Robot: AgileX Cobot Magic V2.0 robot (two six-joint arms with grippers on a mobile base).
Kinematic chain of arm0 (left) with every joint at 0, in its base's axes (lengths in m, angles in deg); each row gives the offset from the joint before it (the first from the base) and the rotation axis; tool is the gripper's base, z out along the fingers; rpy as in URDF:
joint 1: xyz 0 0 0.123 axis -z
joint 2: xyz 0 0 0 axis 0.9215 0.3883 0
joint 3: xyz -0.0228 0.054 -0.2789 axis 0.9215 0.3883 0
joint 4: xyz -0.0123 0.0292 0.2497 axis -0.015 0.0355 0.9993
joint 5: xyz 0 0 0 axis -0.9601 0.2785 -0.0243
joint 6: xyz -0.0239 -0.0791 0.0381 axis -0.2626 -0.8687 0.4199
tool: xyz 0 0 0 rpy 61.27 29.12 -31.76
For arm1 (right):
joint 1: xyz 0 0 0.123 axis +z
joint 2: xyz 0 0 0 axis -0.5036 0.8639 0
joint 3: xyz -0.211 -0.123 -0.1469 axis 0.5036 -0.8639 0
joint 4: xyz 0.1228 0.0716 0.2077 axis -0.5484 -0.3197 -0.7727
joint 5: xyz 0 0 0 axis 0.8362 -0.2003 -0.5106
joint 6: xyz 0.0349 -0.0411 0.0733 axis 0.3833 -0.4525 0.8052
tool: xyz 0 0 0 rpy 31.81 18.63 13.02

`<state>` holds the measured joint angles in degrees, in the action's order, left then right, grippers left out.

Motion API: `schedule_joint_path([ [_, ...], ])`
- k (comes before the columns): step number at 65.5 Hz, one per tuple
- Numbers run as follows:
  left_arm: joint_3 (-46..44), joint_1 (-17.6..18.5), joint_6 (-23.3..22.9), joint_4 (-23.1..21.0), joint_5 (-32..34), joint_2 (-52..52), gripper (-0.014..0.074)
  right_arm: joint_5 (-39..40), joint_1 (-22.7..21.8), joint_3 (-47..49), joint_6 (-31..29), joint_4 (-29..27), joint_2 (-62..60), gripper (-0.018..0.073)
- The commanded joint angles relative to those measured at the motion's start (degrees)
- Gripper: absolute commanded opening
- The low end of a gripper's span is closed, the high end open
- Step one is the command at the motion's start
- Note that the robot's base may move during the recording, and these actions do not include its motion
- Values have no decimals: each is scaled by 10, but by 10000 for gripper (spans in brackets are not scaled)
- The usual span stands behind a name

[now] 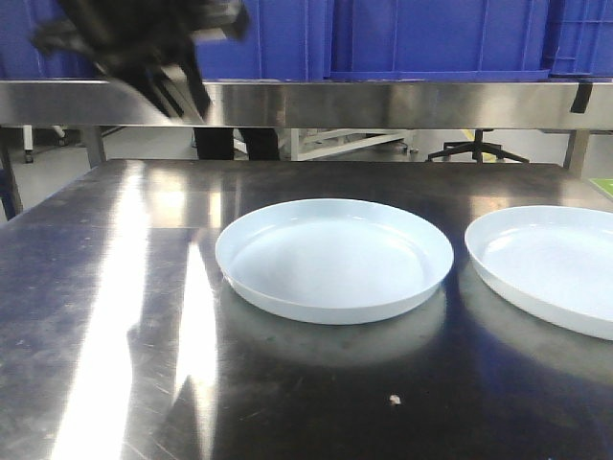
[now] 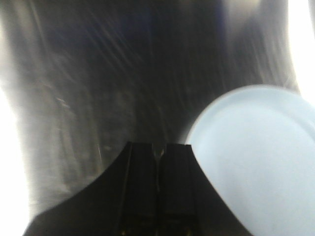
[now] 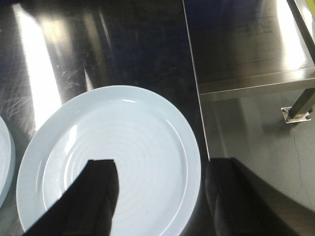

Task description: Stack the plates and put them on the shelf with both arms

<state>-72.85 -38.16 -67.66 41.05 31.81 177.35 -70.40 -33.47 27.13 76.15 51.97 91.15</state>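
Observation:
Two pale bluish-white plates lie apart on the dark steel table: one in the middle (image 1: pixel 333 257), one at the right edge of the front view (image 1: pixel 551 264). My left gripper (image 1: pixel 177 91) hangs blurred at the upper left, high in front of the shelf rail (image 1: pixel 402 103). In the left wrist view it (image 2: pixel 158 147) is shut and empty above the table, with the middle plate (image 2: pixel 261 162) to its right. My right gripper (image 3: pixel 160 164) is open above the right plate (image 3: pixel 123 157), one finger (image 3: pixel 98 191) over the plate's inside and the other beyond its right rim. It is out of the front view.
Big blue crates (image 1: pixel 431 38) stand on the shelf. The table's right edge (image 3: pixel 197 93) runs close beside the right plate, with a lower steel surface and a leg foot (image 3: pixel 298 114) beyond. The other plate's rim (image 3: pixel 4 162) shows at the left.

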Motion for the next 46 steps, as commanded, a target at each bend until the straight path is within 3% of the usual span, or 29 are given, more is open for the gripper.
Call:
schedule_joint_path([
  [1,-19,-35,-5,6,17,-75,85,35,-2,20,-5,7,-3,495],
  [9,-4,-88,-5,25,15,-136,85,35,-2,20,-5,7,-3,495],
  [23,57,-241,-5,29,20,-249,85,36,-2,20,-5,7,-3,495],
  [30,105,-286,-4,29,30,-287,85,36,-2,20,-5,7,-3,495],
  [36,164,-288,-4,29,56,-318,85,36,-2,20,-5,7,-3,495],
  [46,250,-260,16,29,79,-350,85,36,-2,20,-5,7,-3,495],
])
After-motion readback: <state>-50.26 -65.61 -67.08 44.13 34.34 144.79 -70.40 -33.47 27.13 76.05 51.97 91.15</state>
